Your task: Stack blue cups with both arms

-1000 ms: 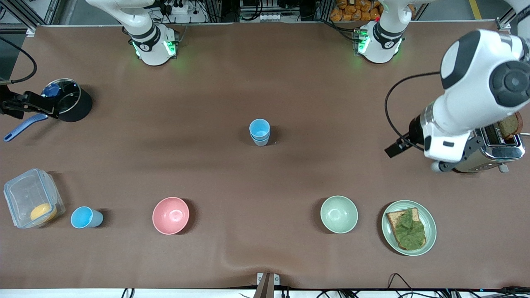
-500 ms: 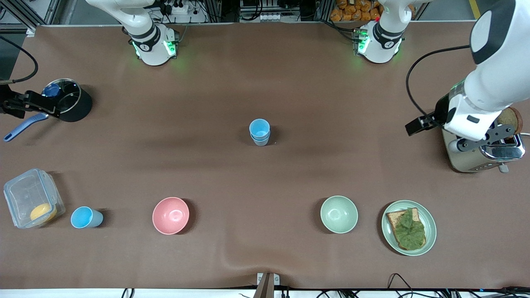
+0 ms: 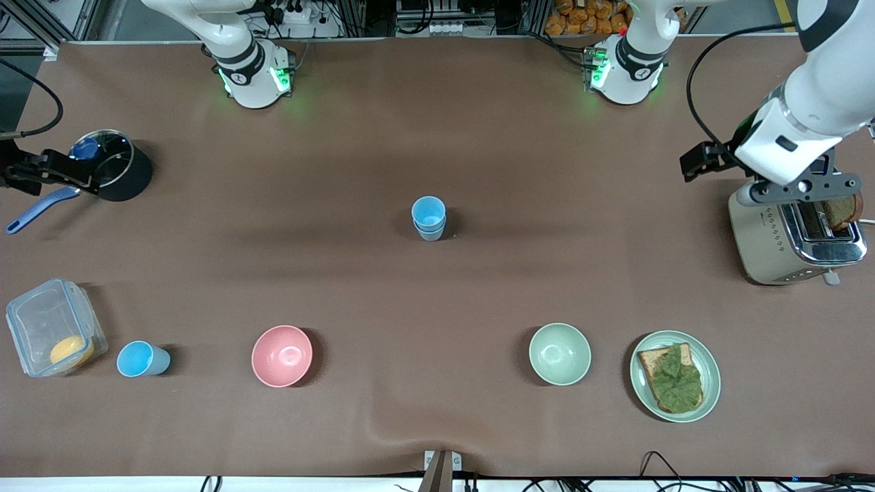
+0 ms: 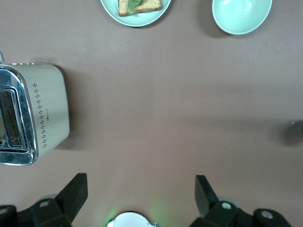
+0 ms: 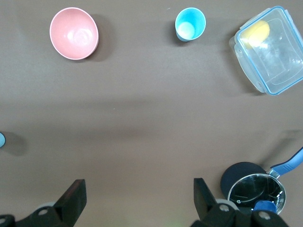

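Two blue cups (image 3: 428,217) stand stacked, one in the other, at the middle of the table. A third blue cup (image 3: 141,359) stands alone beside the clear box toward the right arm's end; it also shows in the right wrist view (image 5: 190,24). My left gripper (image 3: 798,186) is open and empty, high over the toaster's edge; its jaws stand wide in the left wrist view (image 4: 140,194). My right gripper (image 5: 137,198) is open and empty, high over the table near the black pot; in the front view its black fingers show at the edge.
A pink bowl (image 3: 281,355) and a pale green bowl (image 3: 559,353) stand near the front camera. A plate with bread and lettuce (image 3: 711,396) and a toaster (image 3: 793,239) are at the left arm's end. A clear box (image 3: 31,321) and a black pot (image 3: 130,179) are at the right arm's end.
My left arm has risen and swung toward its base, from over the toaster's nearer side to over its farther edge. The cups and the right arm have not moved.
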Action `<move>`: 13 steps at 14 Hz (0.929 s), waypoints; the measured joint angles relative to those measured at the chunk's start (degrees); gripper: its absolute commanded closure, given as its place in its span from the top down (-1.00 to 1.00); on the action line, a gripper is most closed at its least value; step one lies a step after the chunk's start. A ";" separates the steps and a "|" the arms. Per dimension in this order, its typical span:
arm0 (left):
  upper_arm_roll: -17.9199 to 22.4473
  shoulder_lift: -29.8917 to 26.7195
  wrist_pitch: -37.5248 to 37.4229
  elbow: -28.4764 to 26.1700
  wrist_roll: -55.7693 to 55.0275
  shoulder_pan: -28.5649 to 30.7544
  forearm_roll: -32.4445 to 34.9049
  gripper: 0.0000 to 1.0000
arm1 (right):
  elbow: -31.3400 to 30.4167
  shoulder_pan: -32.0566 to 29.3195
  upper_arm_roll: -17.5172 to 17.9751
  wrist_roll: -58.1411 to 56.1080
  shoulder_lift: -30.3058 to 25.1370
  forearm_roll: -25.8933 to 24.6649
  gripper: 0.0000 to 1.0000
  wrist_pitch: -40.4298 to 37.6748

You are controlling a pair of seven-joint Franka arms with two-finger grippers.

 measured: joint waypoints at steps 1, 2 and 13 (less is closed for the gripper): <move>1.22 -0.22 -0.03 0.06 2.57 -0.61 0.00 1.00 | 0.00 0.00 0.01 0.00 0.00 0.00 1.00 -0.01; 2.56 -0.33 -0.18 0.30 5.03 -1.03 0.00 1.00 | 0.00 0.00 0.02 0.00 0.00 0.00 1.00 -0.03; 11.31 -0.39 -0.65 2.18 7.13 -2.55 -2.44 1.00 | 0.00 0.03 0.07 0.00 0.00 0.00 1.00 -0.11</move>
